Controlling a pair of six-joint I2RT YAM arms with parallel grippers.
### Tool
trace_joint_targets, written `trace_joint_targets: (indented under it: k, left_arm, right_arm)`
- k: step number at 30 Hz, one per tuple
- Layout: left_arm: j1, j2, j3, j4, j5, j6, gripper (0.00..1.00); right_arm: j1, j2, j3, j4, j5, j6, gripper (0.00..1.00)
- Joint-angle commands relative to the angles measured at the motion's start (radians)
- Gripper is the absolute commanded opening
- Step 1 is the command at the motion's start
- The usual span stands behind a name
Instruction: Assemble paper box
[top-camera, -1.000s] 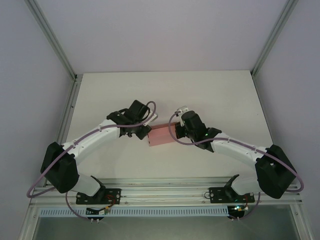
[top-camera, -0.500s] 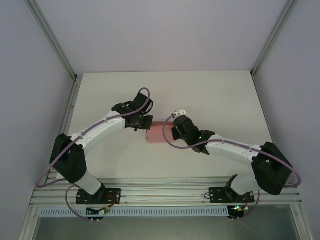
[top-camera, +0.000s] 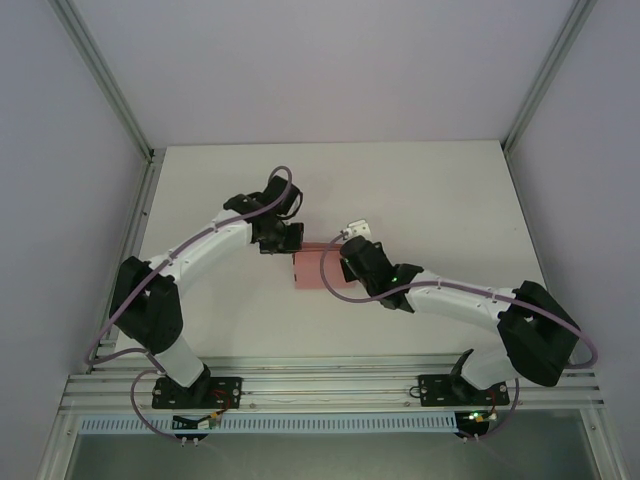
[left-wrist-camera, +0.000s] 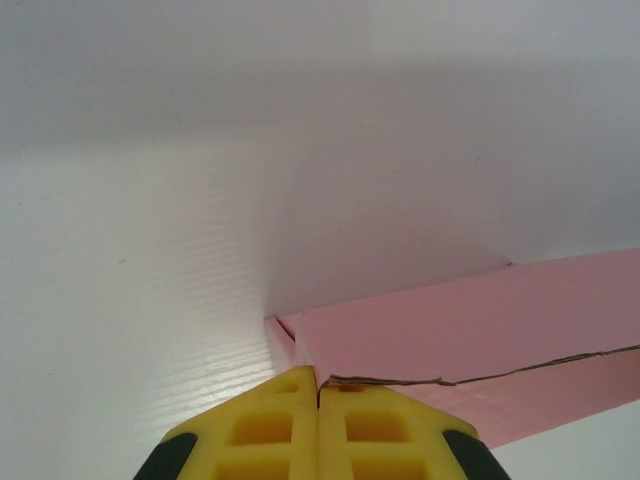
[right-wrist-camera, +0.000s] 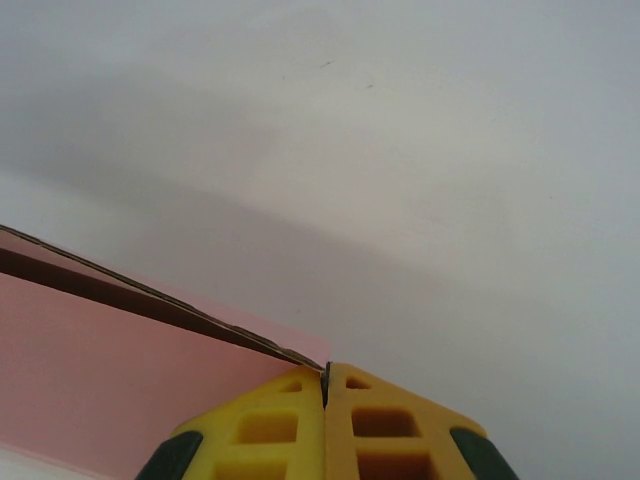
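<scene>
The paper box (top-camera: 312, 270) is a small pink card piece in the middle of the white table, between both grippers. My left gripper (top-camera: 292, 243) is at its far left corner, shut. In the left wrist view a thin card edge of the box (left-wrist-camera: 470, 330) runs straight into the seam of the yellow fingertips (left-wrist-camera: 270, 425), so my left gripper (left-wrist-camera: 318, 385) pinches it. My right gripper (top-camera: 338, 262) is at the box's right edge. In the right wrist view the box's (right-wrist-camera: 100, 370) brown-edged card ends in the seam of my shut right gripper (right-wrist-camera: 325, 375).
The white table (top-camera: 430, 190) stretches bare behind and beside the box. Grey walls and aluminium posts (top-camera: 140, 140) close it in on three sides. A metal rail (top-camera: 330, 385) with the arm bases runs along the near edge.
The left arm has stretched out, its gripper swinging toward the far side of the box. The right gripper has barely moved. The pink box has shifted a little to the left.
</scene>
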Motion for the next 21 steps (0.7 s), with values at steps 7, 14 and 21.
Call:
trace_joint_targets:
  k: [7,14,21]
  left_arm:
    - [0.018,-0.004,0.057,0.003,0.14,-0.062,0.0]
    - [0.049,0.002,0.094,-0.011,0.151,-0.079,0.0]
    - [0.081,0.002,0.096,-0.023,0.217,-0.093,0.0]
  right_arm:
    - [0.042,0.002,-0.043,-0.014,-0.019,-0.049,0.0]
    - [0.072,0.022,-0.074,0.041,0.038,-0.086,0.0]
    - [0.081,0.024,-0.093,0.073,0.073,-0.108,0.0]
